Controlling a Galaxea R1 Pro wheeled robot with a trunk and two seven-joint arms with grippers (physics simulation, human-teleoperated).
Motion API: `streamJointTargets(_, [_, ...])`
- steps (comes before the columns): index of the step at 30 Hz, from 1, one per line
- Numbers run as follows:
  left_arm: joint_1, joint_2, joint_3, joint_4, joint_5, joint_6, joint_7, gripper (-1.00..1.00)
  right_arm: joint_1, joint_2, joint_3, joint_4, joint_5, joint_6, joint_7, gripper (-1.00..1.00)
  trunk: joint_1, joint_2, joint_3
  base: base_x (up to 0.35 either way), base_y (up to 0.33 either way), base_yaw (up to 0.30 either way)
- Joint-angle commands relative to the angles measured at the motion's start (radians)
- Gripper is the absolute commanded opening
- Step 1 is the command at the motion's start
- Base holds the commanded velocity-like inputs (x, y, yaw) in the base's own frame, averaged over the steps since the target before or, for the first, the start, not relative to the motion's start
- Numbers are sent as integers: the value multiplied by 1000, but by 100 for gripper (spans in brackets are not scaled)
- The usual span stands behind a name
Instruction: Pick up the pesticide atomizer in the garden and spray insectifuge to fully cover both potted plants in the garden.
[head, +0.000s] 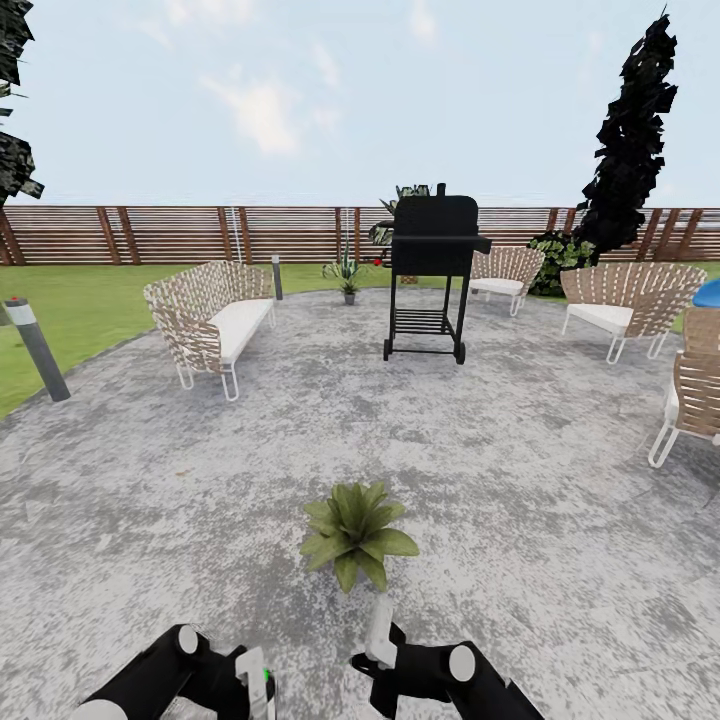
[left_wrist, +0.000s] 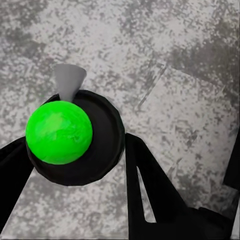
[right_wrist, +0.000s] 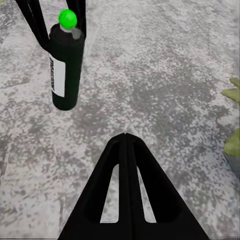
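My left gripper (left_wrist: 75, 145) is shut on the pesticide atomizer (left_wrist: 65, 132), a black bottle with a green ball top and a grey nozzle cone. The atomizer (right_wrist: 65, 70) hangs upright above the patio, and in the head view it (head: 256, 682) sits at the bottom edge. One potted plant (head: 355, 535) stands just ahead of both grippers; its leaves (right_wrist: 232, 142) show beside the right gripper. A second potted plant (head: 347, 274) stands far off at the patio's back. My right gripper (right_wrist: 126, 137) is shut on nothing, near the first plant (head: 378, 618). No insectifuge shows on the leaves.
A black grill (head: 432, 270) stands mid-patio in the garden. A wicker sofa (head: 210, 315) is on the left, wicker chairs (head: 625, 300) on the right. A grey post (head: 35, 345) stands at the patio's left edge, and the brown fence (head: 150, 235) closes the back.
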Motion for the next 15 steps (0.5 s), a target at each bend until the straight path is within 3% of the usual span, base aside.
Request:
streamJointTargets(1, [0,12,-2,-2,-5,-5,-2,-100,0,-8,-2,0,10,-6,0,-100,0,0,-1,0,0,0])
streamJointTargets(4, [1,36,-2,-2,-5,-5,-2,-100,0,-28,-2,0,10,-6,0,-100,0,0,-1,0,0,0])
streamJointTargets(5, [1,48,-2,-2,-6,-5,-2,-100,0,-38,-3,-1,10,-6,0,100,0,0,-1,0,0,0])
streamJointTargets(12, [3,69,-1,-2,-5,-5,0,-100,0,-99,-7,0,8,-7,-2,100,0,0,-1,0,0,0])
streamJointTargets(15, [4,67,4,-2,2,-4,19,-100,0,-124,-57,18,5,-8,-15,100,0,0,-1,0,0,0])
